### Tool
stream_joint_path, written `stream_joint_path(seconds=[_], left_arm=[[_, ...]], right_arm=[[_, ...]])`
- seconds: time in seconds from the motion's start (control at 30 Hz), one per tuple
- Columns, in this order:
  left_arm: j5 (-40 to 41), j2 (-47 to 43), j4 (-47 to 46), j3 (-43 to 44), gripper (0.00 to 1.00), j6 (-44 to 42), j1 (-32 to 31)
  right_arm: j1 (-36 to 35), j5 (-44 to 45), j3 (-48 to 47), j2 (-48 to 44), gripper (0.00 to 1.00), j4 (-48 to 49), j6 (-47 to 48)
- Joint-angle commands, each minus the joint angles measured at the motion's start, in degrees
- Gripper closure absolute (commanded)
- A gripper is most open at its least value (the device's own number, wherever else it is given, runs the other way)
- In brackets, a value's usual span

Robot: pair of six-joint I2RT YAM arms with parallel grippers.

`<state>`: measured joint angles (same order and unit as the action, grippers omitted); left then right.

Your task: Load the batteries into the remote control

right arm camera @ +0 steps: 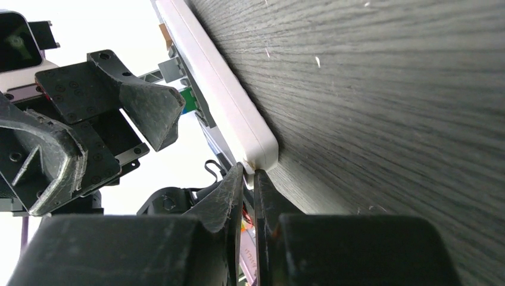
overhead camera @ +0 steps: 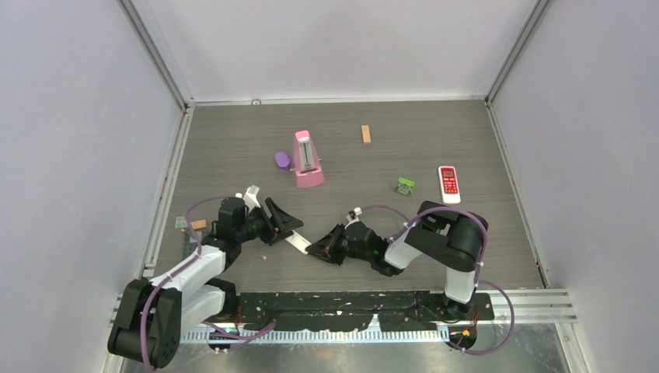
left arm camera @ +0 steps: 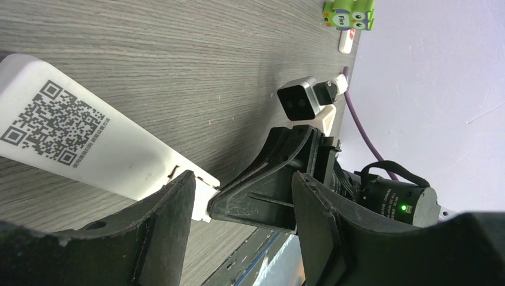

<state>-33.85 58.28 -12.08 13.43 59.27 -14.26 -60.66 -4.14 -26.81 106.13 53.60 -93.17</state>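
Remote control [left arm camera: 89,143], the white one, lies on the table [overhead camera: 233,148] near the front edge with its QR label upward, between the two grippers. Left gripper [overhead camera: 281,227] stands with its jaws about half apart, both fingers above the remote and clear of it; it holds nothing. Right gripper [right arm camera: 249,179] has its jaws all but closed, and its tips meet one end of the remote; whether they pinch a lip of the casing is hard to tell from the wrist view. Batteries do not show plainly: a small green patch [right arm camera: 189,98] beside the remote's long edge may be one, but it is too blurred to be sure. Farther back stand a pink metronome [overhead camera: 308,159] with a purple object [overhead camera: 282,161] just beside it, an orange block [overhead camera: 365,134], a green toy block [overhead camera: 405,186] and a red-and-white remote [overhead camera: 449,184], all but the last well apart from the arms
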Motion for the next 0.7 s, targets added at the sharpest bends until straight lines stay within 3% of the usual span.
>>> stream_joint_path(seconds=[0.0,0.27,0.67], left_arm=[[0.37,1.10,-0.49,0.60,0.39,-1.48,-0.24],[0.45,2.14,-0.15,1.26,0.39,-1.73,-0.24],[-0.48,3.63,-1.18,1.43,0.40,-1.73,-0.24]], right_arm=[[-0.15,1.33,-1.66,-1.72,0.95,-5.92,5.24],[-0.05,3.89,-1.59,-4.09,0.95,-9.17,8.47],[0.15,0.50,-3.38,-0.11,0.95,-8.45,6.91]])
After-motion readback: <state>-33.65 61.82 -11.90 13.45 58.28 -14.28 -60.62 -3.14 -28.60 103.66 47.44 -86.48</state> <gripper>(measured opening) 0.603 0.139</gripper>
